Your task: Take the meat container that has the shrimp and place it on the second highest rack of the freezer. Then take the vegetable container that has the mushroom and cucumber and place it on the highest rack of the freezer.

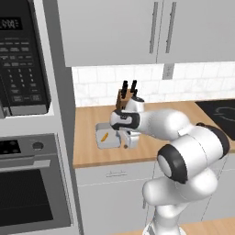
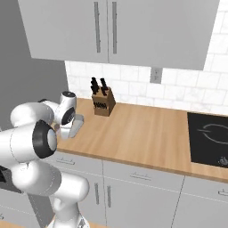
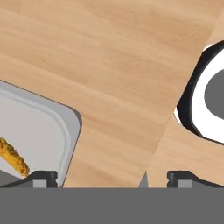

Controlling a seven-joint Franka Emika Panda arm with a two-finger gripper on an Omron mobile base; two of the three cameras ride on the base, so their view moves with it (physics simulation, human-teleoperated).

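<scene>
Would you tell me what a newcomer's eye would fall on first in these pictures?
The big white arm dominates, bent low over the wooden counter with its gripper at the edge of a grey container holding an orange shrimp. Behind it a knife block stands against the tiled wall.

shrimp [image 1: 104, 137] in container [image 1: 102, 142], knife block [image 1: 123, 102] behind

Home kitchen, wood counter [image 2: 142, 133], wall cabinets [image 2: 116, 31], oven [image 1: 32, 183], cooktop [image 2: 209, 138]
</scene>
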